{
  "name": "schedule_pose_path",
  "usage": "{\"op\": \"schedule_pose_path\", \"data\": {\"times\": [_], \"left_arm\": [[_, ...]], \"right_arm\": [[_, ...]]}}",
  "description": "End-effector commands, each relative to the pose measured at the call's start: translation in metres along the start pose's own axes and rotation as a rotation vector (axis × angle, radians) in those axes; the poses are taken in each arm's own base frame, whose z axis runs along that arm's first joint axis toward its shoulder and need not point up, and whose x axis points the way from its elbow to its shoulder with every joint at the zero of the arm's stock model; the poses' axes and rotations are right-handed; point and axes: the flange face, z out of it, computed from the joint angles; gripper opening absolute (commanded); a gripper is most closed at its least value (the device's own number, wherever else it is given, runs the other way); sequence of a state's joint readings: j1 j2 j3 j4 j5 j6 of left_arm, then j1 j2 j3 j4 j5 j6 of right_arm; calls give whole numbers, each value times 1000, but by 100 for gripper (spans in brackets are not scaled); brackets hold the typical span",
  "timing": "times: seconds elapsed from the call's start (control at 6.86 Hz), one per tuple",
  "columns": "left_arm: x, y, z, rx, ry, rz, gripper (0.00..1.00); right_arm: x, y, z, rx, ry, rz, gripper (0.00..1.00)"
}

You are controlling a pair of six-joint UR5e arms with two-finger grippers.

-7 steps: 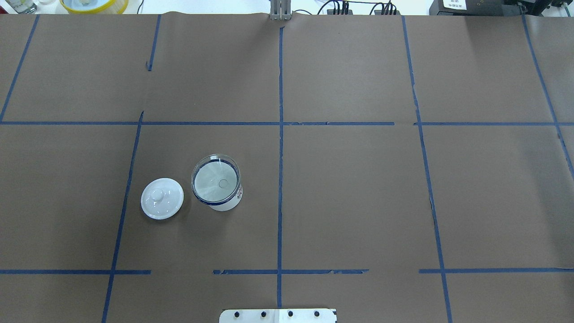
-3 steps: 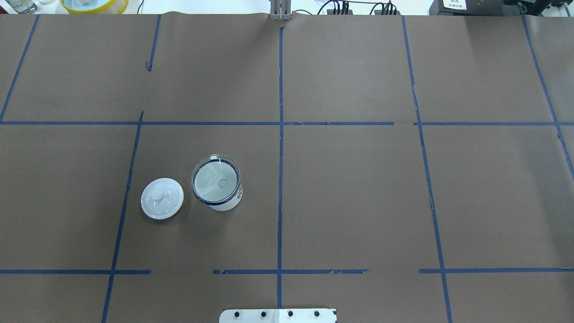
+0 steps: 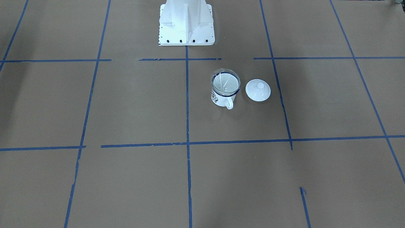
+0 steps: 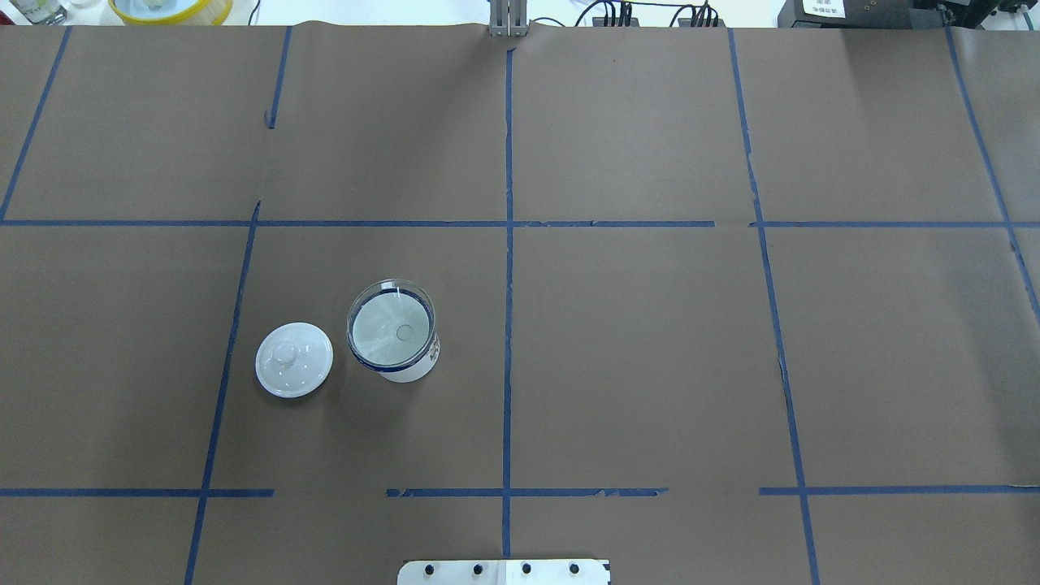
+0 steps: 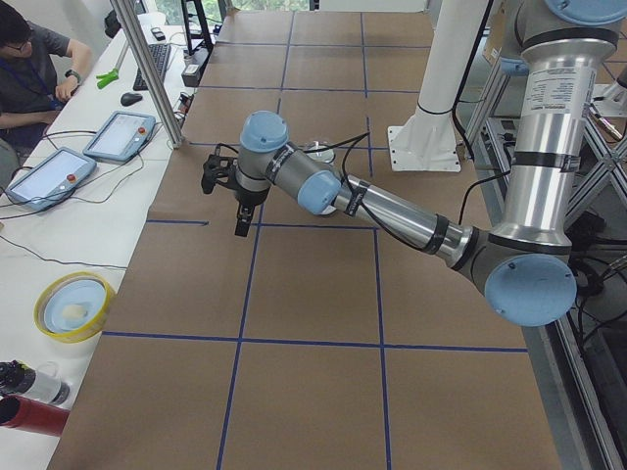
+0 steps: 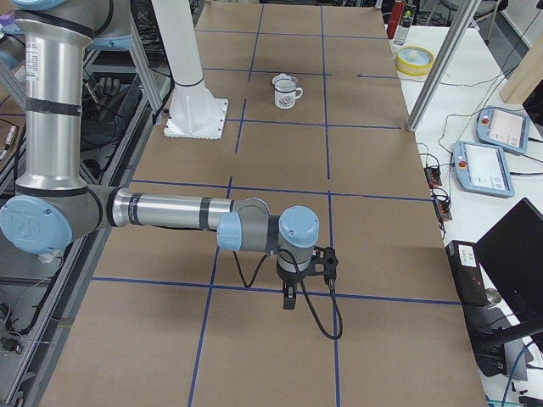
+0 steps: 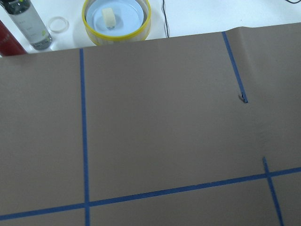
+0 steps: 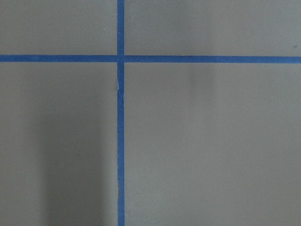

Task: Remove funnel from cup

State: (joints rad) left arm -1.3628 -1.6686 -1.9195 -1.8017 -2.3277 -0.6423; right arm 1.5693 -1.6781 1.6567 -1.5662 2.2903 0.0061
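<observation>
Exterior left first: left gripper (image 5: pixel 241 227) hung over bare brown paper (image 5: pixel 313 294), well apart from the task's things; cannot tell how wide its fingers stand, and can see nothing in them. Same for right gripper (image 6: pixel 289 301) in exterior right: pointed down near a taped line, far from the cup, gap unreadable. Outward to the robot's left half of the table: funnel (image 4: pixel 390 331) seated in the cup (image 4: pixel 409 373), cone resting on the dark blue rim, spout down inside; white lid (image 4: pixel 293 359) just beside, not touching. Probably light, stiff, thin clear plastic, smooth and likely slippery. Best pinched at the cone's lip where it stands proud of the rim, then lifted straight up; cup may be light enough to tip or drag along.
</observation>
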Motion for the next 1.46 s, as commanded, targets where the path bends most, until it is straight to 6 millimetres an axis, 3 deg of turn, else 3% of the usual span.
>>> {"op": "schedule_pose_path", "data": {"times": [0.0,0.44,0.58,0.87,1.31], "left_arm": [[122,20,35,-57,67,-170,100],[333,41,64,-162,3,-336,100],[369,55,76,-177,-9,-379,100],[415,82,127,-191,-68,-388,100],[437,122,163,-221,-47,-326,100]], "right_arm": [[0,0,0,0,0,0,100],[0,0,0,0,0,0,100],[0,0,0,0,0,0,100],[0,0,0,0,0,0,100],[0,0,0,0,0,0,100]]}}
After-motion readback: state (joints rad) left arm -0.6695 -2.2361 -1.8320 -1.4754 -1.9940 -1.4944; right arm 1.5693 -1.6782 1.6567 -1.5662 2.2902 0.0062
